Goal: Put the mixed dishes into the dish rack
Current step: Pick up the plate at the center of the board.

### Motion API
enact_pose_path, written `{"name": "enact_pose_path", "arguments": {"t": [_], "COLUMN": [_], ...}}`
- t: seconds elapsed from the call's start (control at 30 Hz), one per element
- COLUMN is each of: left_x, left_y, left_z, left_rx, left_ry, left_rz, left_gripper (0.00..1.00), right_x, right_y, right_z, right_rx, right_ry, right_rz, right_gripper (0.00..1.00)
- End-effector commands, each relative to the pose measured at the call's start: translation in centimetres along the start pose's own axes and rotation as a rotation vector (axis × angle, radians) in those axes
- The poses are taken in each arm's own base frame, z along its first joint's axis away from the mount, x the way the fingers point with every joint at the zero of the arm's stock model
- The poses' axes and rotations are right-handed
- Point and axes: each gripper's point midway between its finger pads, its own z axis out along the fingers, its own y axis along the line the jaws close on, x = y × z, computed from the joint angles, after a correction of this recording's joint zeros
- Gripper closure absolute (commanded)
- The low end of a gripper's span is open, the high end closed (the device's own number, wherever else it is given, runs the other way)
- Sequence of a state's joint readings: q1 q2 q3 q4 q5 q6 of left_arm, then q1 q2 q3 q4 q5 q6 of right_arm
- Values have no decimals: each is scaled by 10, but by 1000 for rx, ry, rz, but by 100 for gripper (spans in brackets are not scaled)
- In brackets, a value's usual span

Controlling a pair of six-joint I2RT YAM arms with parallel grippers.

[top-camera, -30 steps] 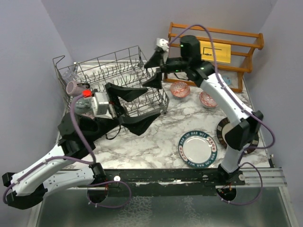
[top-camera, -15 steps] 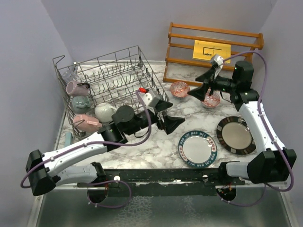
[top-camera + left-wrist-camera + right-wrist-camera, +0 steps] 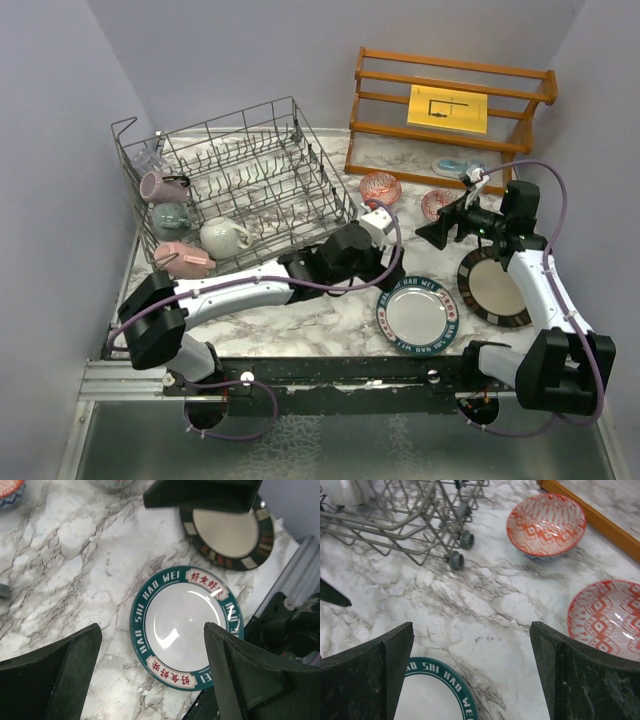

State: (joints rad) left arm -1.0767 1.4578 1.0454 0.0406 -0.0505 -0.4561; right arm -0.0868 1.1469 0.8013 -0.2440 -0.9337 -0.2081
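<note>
Lettered plate (image 3: 185, 635): round, glossy white centre, dark teal rim with white capitals and cream panels of red characters. Lies flat on the marble table (image 3: 320, 322), near side, right of centre. Shows between the wide-spread fingers of the left gripper (image 3: 150, 629), just near-right of it and apart; nothing clamped. Just right: dark-rimmed beige plate (image 3: 493, 288). Farther: right gripper (image 3: 471, 630), likewise agape and empty, by the red-patterned bowls (image 3: 546, 524). Far left: dish rack (image 3: 240, 180).
</note>
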Motion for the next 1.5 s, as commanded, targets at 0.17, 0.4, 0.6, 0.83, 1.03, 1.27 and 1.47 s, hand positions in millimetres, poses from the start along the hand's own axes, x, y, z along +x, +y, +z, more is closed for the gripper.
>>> {"name": "enact_pose_path", "arguments": {"t": [0.17,0.4,0.6,0.83,1.03,1.27,1.47], "left_x": [67,100,119,133,143,142,140], "left_y": [39,34,32,37,42,55,46], "left_z": [27,50,63,68,69,63,67], "left_rx": [-334,-283,-257,-224,-210,-249,-194], "left_ry": [183,282,356,391,425,436,422], "left_rz": [101,98,102,52,26,38,-5], "left_gripper": [19,42,53,57,64,72,62], "right_x": [9,10,8,8,7,8,8], "right_y": [-36,-33,-30,-28,-26,-25,-25], "right_z": [-8,-6,-7,-6,-6,-6,-6], "right_rx": [143,116,109,99,91,85,82], "right_ry": [24,28,24,21,18,19,18], "right_rz": [-7,19,17,18,17,21,20], "right_gripper": [3,3,4,4,3,4,3]}}
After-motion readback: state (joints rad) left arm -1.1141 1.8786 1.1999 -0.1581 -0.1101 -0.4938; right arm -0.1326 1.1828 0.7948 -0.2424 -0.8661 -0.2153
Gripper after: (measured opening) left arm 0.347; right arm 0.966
